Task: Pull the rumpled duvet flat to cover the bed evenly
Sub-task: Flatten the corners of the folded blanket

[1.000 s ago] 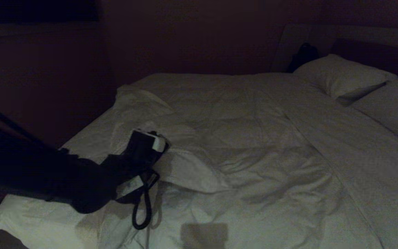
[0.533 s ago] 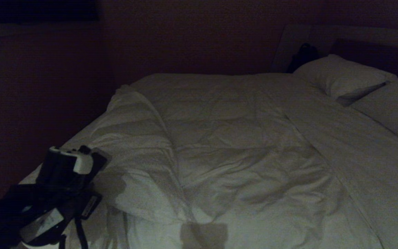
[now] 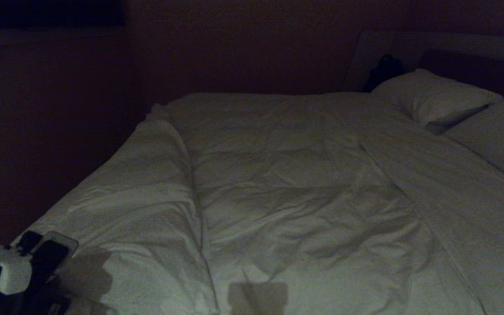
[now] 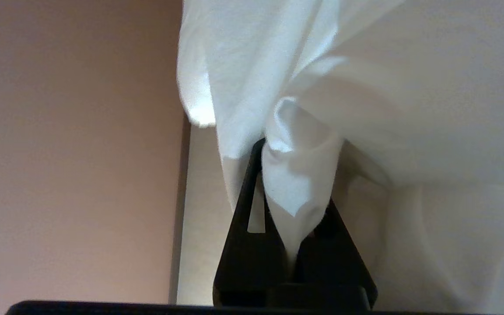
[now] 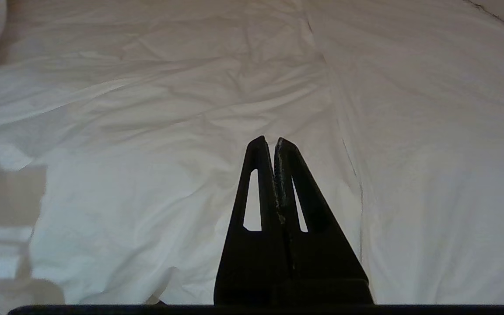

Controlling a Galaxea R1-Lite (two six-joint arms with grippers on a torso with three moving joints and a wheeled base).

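The duvet (image 3: 287, 192) lies spread over most of the bed (image 3: 475, 205), white and creased, reaching from the near edge up toward the pillows (image 3: 431, 94) at the far right. A long raised fold runs down its left part, from the far left corner toward the near edge, and the cloth left of that fold drapes over the bed's left side. The middle is full of shallow wrinkles; the strip on the right, running toward the pillows, is smoother and flatter. A square shadow falls on the duvet at the near edge.

The left claw (image 4: 293, 205) is at the bed's near left corner, low in the head view's bottom left, where its wrist housing shows as a pale and dark block. Its fingers (image 4: 245, 218) are closed tight on a bunch of the duvet's edge: in the left wrist view a twisted tuck of white cloth is pinched between them and fans out above into hanging folds, with a plain pinkish wall (image 4: 72, 144) behind.

The right claw (image 5: 274, 144) hangs above the duvet's middle, its fingers pressed together and holding nothing, clear of the cloth beneath.

Behind the pillows stands the dark headboard (image 3: 466, 65), with a small dark object (image 3: 383, 70) beside it that cannot be made out.
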